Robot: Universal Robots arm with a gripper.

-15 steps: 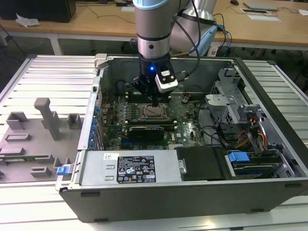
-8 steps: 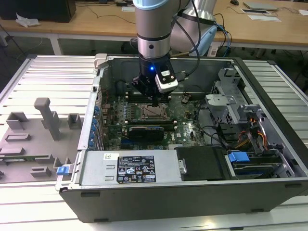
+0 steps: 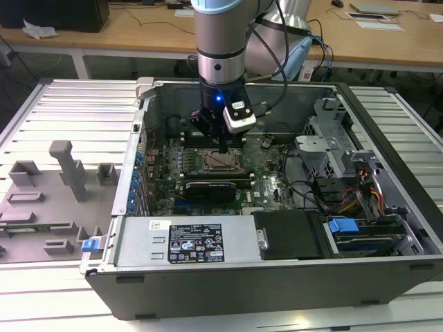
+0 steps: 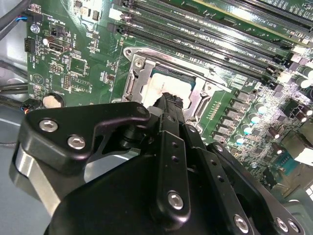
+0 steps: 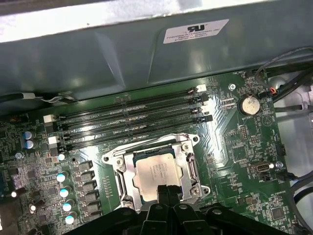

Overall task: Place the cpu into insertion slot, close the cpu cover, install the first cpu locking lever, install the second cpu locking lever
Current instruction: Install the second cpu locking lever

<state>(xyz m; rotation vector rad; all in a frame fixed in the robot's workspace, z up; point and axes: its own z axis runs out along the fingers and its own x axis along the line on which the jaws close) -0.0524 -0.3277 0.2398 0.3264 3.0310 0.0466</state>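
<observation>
**Chip seated in the socket, fingers pressed together just above it**

In the exterior view, the arm reaches straight down into the open computer case (image 3: 387, 228), which lies on its side on the ribbed tabletop (image 3: 62, 111) so the green board (image 3: 270, 176) faces up and can be worked from above. The gripper (image 3: 223, 146) hangs directly over the insertion slot (image 3: 223, 162), near the middle of the board; I read that vertical pose as chosen to keep clear of the case walls and the cables at the exterior view's right. A grey fixture block (image 3: 41, 200) with empty pockets sits on the tabletop at the exterior view's left, well apart from the case.

In the second wrist view, the fingers (image 4: 168, 105) are together, holding nothing, their tips just over one edge of the cpu (image 4: 164, 88). The cpu lies flat inside the insertion slot (image 4: 132, 85), its silver top level with the metal rim, so the placing step looks done. Closed fingers make a narrow point, which would suit pushing on small metal parts.

In the first wrist view, the cpu (image 5: 155, 172) sits square in the insertion slot (image 5: 124, 183), with the cpu cover (image 5: 188, 169) apparently framing it; whether the cover is fully down I cannot tell. The fingers (image 5: 167, 192) meet at the chip's near edge. Memory slots (image 5: 132, 120) run alongside, between the socket and the case wall.
</observation>
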